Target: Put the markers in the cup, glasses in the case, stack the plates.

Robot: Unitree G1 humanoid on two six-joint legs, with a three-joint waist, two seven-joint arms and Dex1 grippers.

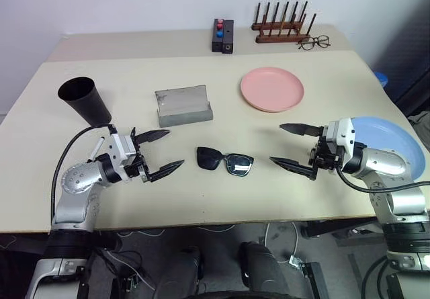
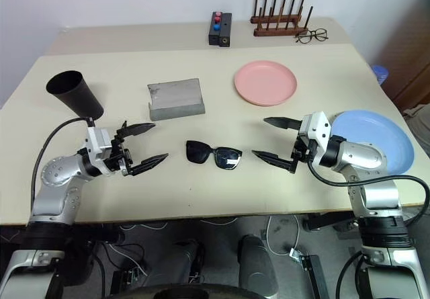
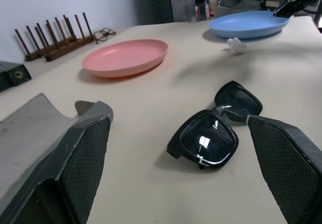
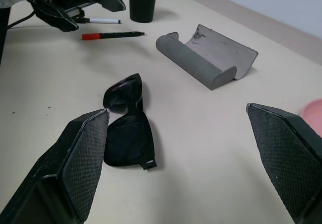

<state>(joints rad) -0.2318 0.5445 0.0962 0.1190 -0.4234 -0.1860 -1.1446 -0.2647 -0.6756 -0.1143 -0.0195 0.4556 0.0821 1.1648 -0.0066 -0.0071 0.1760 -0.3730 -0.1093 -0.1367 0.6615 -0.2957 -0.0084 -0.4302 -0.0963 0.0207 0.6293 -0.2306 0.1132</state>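
Black sunglasses [image 1: 225, 161] lie flat on the beige table [image 1: 201, 198] near its front edge, lenses up, arms folded, midway between the two grippers and touched by neither.

Grey case [image 1: 183, 105] sits just behind the sunglasses, toward the robot's left, lid open, nothing visible inside.

Black cup [image 1: 84, 100] stands upright at the left side of the table, rim up. Two markers lie beside it, seen from the right wrist view: a red-and-dark marker [image 4: 111, 34] and a white one with a black cap [image 4: 102, 20], both flat on the table next to the cup's base and close to the left gripper.

Pink plate [image 1: 272, 89] rests behind and to the right of the sunglasses. Blue plate [image 1: 392, 144] lies at the right edge, well apart from the pink one, partly behind the right arm.

Left gripper [image 1: 164, 153] hovers level, fingers spread wide apart, pointing at the sunglasses, holding nothing. Right gripper [image 1: 292, 146] mirrors it from the other side, fingers likewise wide apart and empty.

Back edge: wooden peg rack [image 1: 281, 25], clear spectacles [image 1: 314, 42], small black box [image 1: 222, 36] with red and blue buttons.
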